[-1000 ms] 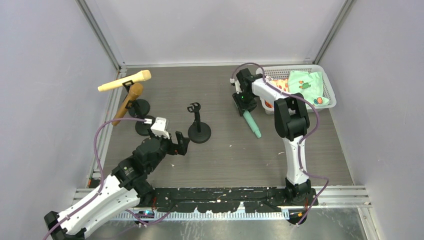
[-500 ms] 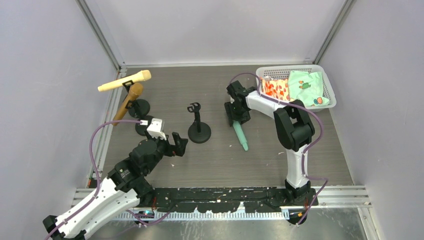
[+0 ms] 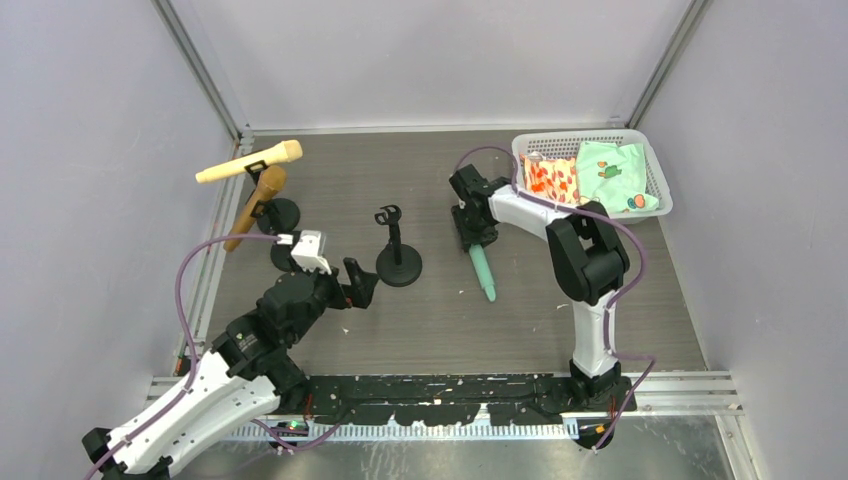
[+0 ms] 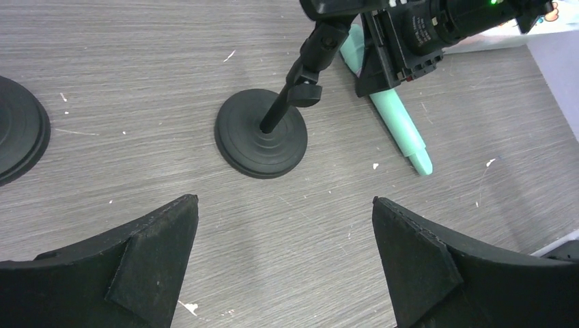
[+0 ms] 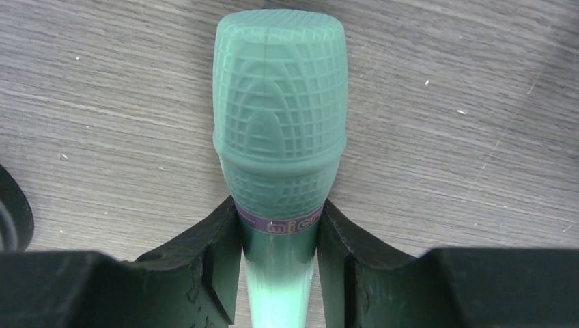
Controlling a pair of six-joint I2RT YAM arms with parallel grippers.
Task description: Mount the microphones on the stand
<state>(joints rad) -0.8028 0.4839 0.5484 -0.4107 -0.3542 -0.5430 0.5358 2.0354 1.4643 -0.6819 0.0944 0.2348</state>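
Note:
My right gripper (image 3: 470,228) is shut on the neck of the mint-green microphone (image 3: 482,268), just under its head (image 5: 278,102). The fingers (image 5: 222,253) press on both sides, and the handle slants down toward the table to the right of the empty black stand (image 3: 397,258). My left gripper (image 3: 358,285) is open and empty, well above the table just in front of that stand (image 4: 261,140). The cream-yellow microphone (image 3: 250,162) and the golden-brown microphone (image 3: 256,207) sit in stands at the far left.
A white basket (image 3: 585,134) holding patterned cloth items stands at the back right, close to the right arm. Two black stand bases (image 3: 283,216) sit at the left, one also at the left wrist view's edge (image 4: 17,137). Grey walls close in both sides.
My right gripper has carried the mint-green microphone left, away from the basket and toward the empty stand. My left arm has barely moved.

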